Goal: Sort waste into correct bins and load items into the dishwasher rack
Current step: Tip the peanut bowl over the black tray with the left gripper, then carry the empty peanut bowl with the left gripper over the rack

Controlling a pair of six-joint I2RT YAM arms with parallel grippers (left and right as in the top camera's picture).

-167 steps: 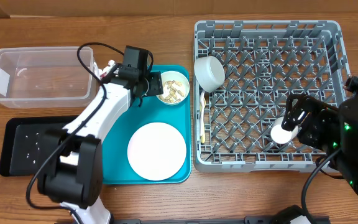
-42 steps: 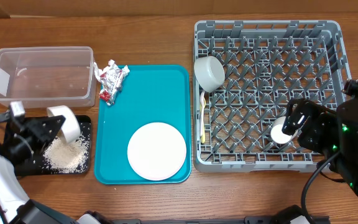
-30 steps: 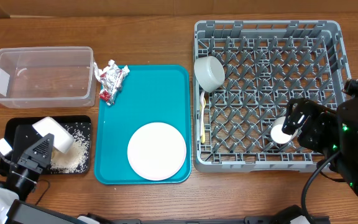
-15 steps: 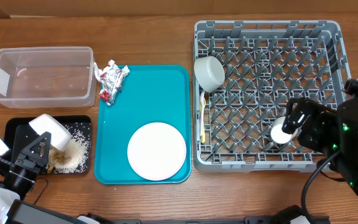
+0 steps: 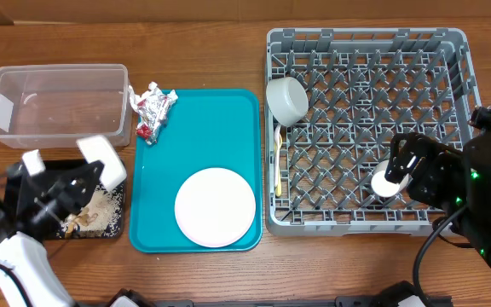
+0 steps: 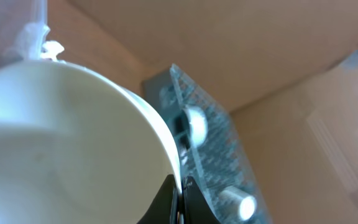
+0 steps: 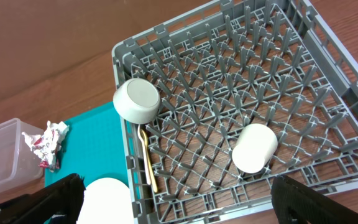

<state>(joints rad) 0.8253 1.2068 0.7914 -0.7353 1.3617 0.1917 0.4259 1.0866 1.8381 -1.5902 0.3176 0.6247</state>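
Left gripper (image 5: 90, 176) is clamped on the rim of the white bowl (image 5: 102, 157). The bowl is tilted, well left of the dishwasher rack (image 5: 365, 41). Judged: transfer runs rightward to the rack. Right gripper (image 5: 401, 162), spread and empty, stands over the rack's right side.

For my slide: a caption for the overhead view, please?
Left gripper holds tilted white bowl over black tray; rack contains second bowl, cup, yellow utensil.
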